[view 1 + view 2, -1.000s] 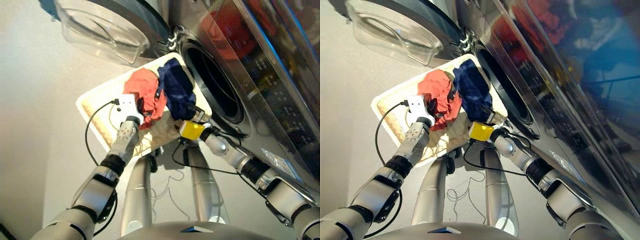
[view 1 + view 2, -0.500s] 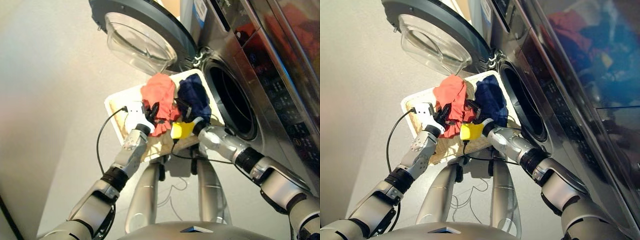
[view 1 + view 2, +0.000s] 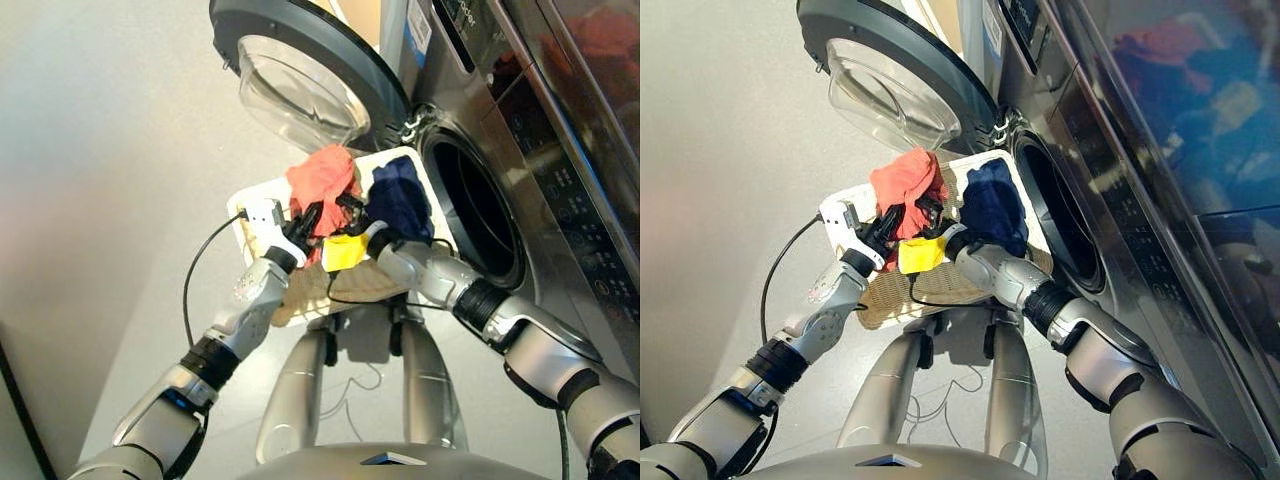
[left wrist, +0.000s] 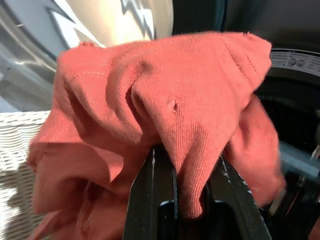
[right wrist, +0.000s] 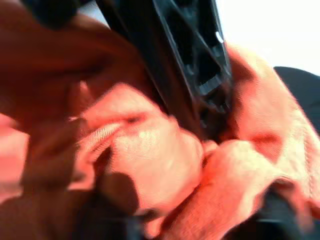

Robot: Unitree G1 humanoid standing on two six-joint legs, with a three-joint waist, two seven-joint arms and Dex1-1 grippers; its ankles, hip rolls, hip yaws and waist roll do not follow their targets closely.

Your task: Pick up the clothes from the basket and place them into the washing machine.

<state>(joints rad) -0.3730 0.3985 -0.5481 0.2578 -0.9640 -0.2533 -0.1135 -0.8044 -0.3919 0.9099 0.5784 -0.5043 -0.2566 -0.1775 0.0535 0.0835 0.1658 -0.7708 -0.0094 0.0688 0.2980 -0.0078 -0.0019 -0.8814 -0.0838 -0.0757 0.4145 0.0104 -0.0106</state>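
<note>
My left gripper (image 3: 308, 216) is shut on the coral-red garment (image 3: 320, 176) and holds it bunched up above the cream woven basket (image 3: 241, 214). In the left wrist view the coral cloth (image 4: 165, 95) is pinched between the two black fingers (image 4: 152, 195). My right gripper (image 3: 350, 205) is pressed against the same garment from the machine's side, and coral cloth (image 5: 155, 160) fills its wrist view. The navy garment (image 3: 400, 198) lies at the basket's end by the washing machine's drum hole (image 3: 478, 215). The black garment is out of view.
The porthole door (image 3: 300, 85) stands open, swung out beyond the basket's far side. A black cable (image 3: 195, 290) loops from the left wrist. The machine's dark glossy front (image 3: 560, 190) runs along the right. Grey floor lies to the left.
My right gripper has left the navy garment and moved over to the coral-red one. The left gripper has raised the coral-red garment off the basket. The camera has also shifted.
</note>
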